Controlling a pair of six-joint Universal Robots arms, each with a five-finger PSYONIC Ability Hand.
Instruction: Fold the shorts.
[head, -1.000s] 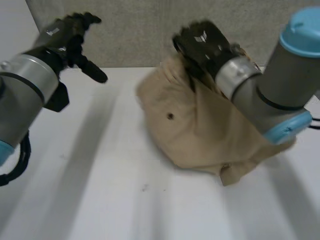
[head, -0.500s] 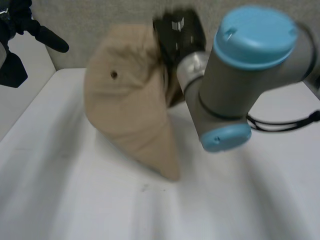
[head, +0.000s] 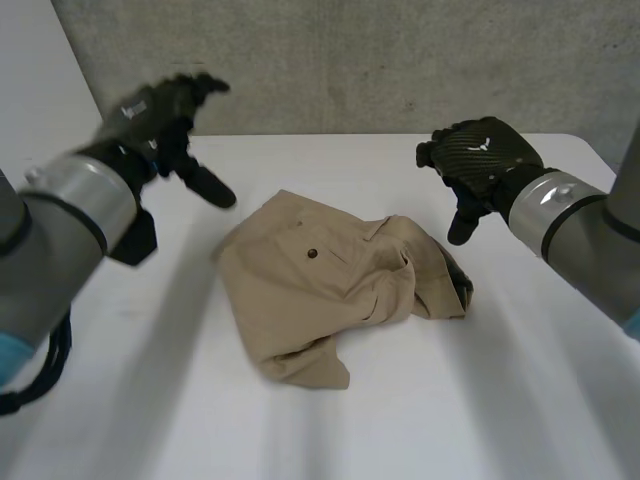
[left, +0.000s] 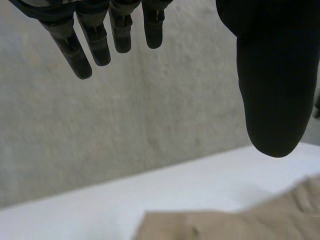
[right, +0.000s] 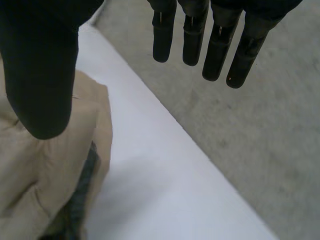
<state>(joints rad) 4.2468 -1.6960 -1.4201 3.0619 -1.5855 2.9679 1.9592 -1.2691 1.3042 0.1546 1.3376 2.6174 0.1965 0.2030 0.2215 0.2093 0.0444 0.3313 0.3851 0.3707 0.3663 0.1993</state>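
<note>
Left hand (head: 152, 112) and right hand (head: 482, 158) hover apart, shorts (head: 320, 285) between them.

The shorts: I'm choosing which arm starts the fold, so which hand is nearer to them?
Right, narrowly. The right hand hovers open just beyond the crumpled right end of the shorts; the left hand hangs open off their left corner, over bare table.

Left arm (head: 55, 220): grey forearm coming in from the near left, angled forward and inward.
Left hand (head: 150, 105): held aloft; fingers (left: 85, 45) straight and side by side, thumb (left: 272, 80) extended, well apart from them.
Right arm (head: 590, 235): forearm coming in from the right, angled forward and inward.
Right hand (head: 485, 150): held aloft, back uppermost; fingers (right: 217, 45) straight, thumb (right: 42, 80) set wide of them.
</note>
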